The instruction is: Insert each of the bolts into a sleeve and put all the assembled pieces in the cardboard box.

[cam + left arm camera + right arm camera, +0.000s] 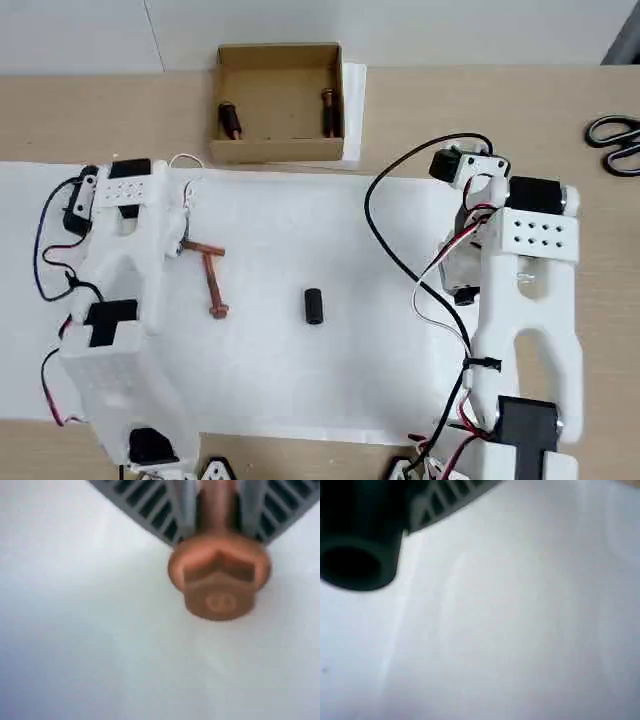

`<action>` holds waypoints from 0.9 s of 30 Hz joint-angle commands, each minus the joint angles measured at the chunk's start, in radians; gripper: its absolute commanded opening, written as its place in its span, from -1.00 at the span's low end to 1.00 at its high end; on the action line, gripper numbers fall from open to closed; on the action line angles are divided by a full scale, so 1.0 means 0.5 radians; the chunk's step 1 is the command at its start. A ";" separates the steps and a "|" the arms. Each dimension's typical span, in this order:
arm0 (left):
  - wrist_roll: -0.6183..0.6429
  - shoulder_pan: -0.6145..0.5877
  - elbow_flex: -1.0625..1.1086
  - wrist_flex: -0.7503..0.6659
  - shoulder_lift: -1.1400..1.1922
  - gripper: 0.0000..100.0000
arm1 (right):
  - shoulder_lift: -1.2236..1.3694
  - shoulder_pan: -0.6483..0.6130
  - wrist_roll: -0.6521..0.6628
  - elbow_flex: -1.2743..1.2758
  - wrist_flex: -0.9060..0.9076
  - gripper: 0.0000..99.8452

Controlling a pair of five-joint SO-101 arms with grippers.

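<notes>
Loose sleeve [314,306], black, lies on its side mid white sheet [330,390], btwn the two arms and well apart from both. L gripper [184,243] sits low over the sheet's left part. Its ribbed fingers [145,505] pinch the held bolt [219,580] by the shank, hex head sticking out past the tips, bolt roughly level w/ the sheet. Loose bolt [214,290], copper too, lies crosswise just beside it, head toward the arm bases; whether the two touch, can't tell. R gripper [463,282] is near the sheet's right edge; its fingers [445,502] clamp the held sleeve [357,555], open bore facing the wrist cam. Farther back, off the sheet, the cardboard box [275,152] stands on the worktop [450,110]. Inside are an assembled piece [230,120] by one side wall and a second assembled piece [328,112] by the other. Scissors [615,145] lie at the far right edge.
</notes>
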 commanded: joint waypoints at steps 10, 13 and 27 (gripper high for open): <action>-0.252 0.193 -0.959 0.697 -0.046 -0.99 | -0.023 -0.011 0.015 -0.083 -0.011 -0.99; -0.427 0.215 -1.162 0.767 -0.046 -0.99 | -0.023 -0.014 0.015 -0.083 -0.011 -0.99; -1.467 0.457 -1.459 0.825 -0.172 -0.99 | -0.032 -0.137 0.009 -0.080 0.078 -0.99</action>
